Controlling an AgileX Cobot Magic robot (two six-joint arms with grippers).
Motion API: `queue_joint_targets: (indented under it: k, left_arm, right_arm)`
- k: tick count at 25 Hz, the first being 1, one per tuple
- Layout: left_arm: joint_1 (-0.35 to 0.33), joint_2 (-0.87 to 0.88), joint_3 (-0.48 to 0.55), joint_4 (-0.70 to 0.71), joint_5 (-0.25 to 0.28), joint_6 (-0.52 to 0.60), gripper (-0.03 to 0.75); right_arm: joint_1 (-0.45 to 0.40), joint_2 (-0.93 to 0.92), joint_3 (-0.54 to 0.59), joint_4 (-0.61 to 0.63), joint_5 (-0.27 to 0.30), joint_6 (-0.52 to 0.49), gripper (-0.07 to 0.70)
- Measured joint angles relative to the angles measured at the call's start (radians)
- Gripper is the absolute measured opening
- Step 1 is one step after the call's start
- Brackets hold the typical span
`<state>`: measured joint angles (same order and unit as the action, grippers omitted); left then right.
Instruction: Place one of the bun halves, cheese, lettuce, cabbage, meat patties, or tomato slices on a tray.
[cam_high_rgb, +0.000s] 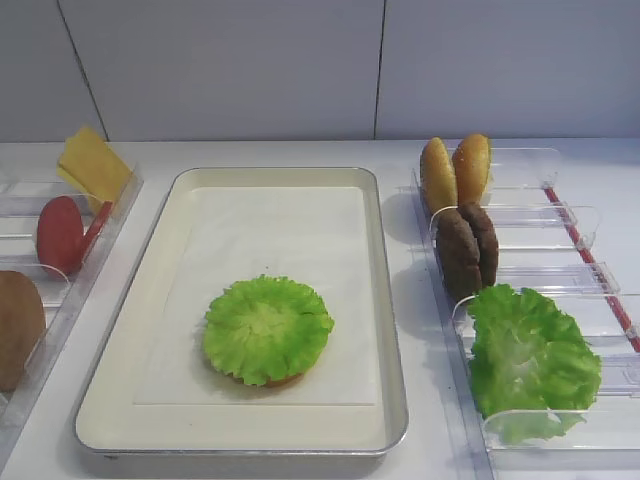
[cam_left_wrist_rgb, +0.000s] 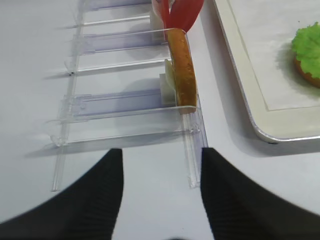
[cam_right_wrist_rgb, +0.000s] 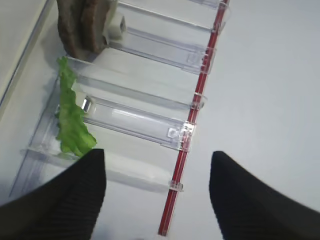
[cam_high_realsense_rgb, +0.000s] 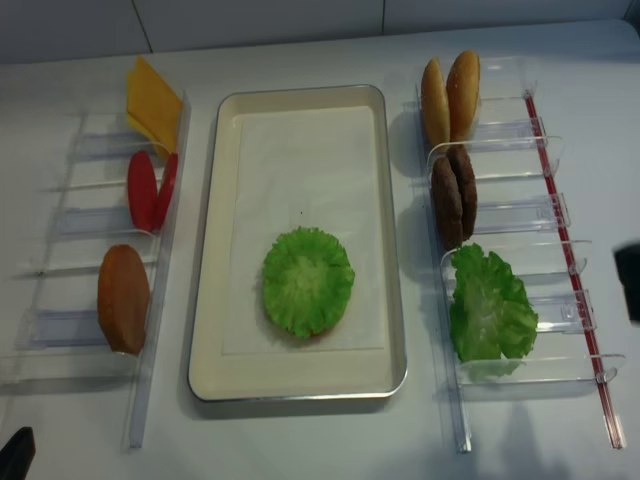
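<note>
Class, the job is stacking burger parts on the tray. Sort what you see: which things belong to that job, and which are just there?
Belongs to the job:
tray
lettuce lying on a bun half on the tray
bun halves
meat patties
tomato slices
cheese

Just there:
clear divided bins
red strip along the right bin
white wall

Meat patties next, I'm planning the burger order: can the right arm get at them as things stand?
Probably yes. The meat patties stand upright in the right-hand bin, uncovered, and the right gripper hangs open nearby with nothing between them.
</note>
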<state>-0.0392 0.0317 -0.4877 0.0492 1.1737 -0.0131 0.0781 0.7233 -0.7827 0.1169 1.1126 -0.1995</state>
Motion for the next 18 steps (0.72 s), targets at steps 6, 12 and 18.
queue_joint_targets:
  k: [6,12,18]
  left_arm:
    - [0.000,0.000,0.000,0.000,0.000,0.000,0.349]
    - [0.000,0.000,0.000,0.000,0.000,0.000,0.349]
    - [0.000,0.000,0.000,0.000,0.000,0.000,0.349]
  right_arm:
    - [0.000,-0.227,0.125,-0.048,0.008,0.081,0.465]
    - [0.000,-0.419,0.202,-0.050,0.036,0.110,0.460]
    - [0.000,-0.552,0.240,-0.051,0.053,0.123,0.459]
